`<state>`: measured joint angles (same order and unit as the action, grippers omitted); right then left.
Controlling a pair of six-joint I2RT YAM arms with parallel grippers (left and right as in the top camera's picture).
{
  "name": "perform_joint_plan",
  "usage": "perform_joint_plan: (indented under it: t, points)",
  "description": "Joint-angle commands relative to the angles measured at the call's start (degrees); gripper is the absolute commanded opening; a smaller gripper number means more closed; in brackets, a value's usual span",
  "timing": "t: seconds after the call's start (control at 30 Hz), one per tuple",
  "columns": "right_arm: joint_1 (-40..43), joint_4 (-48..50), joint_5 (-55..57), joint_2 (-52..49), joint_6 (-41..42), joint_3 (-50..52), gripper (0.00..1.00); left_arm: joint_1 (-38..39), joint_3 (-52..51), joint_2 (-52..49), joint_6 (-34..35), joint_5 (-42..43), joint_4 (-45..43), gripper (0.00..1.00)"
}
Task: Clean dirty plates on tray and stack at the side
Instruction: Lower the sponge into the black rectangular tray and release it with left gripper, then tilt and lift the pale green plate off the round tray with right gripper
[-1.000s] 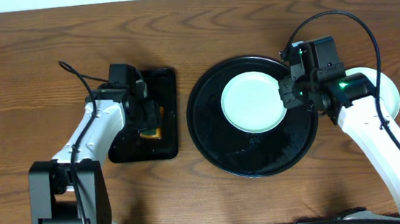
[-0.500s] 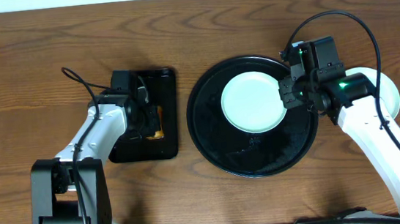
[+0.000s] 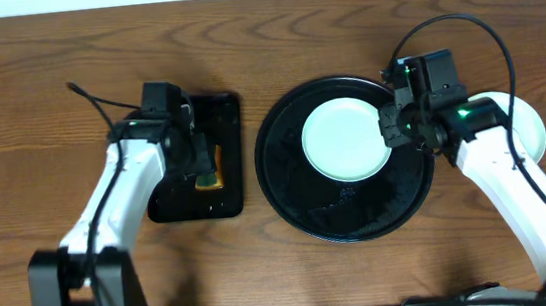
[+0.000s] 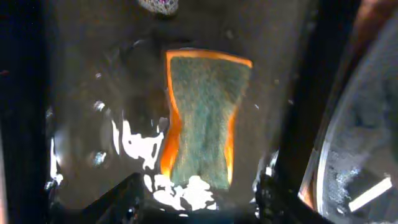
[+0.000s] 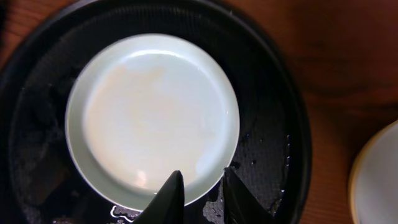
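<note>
Plate (image 3: 345,141): glossy round mint, black tray (image 3: 298,206) | left pincer (image 4: 199,196) released above sponge (image 4: 205,118) | right pincer (image 5: 200,186): cannot tell

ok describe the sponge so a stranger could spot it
Left of the big round black tray sits a smaller rectangular black tray. Lying in it is the sponge: green on top with orange edges, the only colourful thing there.

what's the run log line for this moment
left gripper open over sponge in rectangular tray | right gripper hovering above plate rim, grip unclear | plate lying in round tray
</note>
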<state>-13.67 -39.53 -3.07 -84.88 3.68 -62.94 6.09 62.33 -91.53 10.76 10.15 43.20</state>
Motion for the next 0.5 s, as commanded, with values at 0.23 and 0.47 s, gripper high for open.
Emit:
perform_joint_plan:
  t: [0.23,0.47]
  points:
    - [-0.1,3.5,-0.3,-13.8,1.4,-0.5,0.22,-0.2,0.3,1.6,2.1,-0.1,6.7,0.62]
    - [2.1,5.6,-0.2,-20.1,8.7,-0.5,0.22,-0.2,0.0,1.6,2.1,-0.1,6.7,0.62]
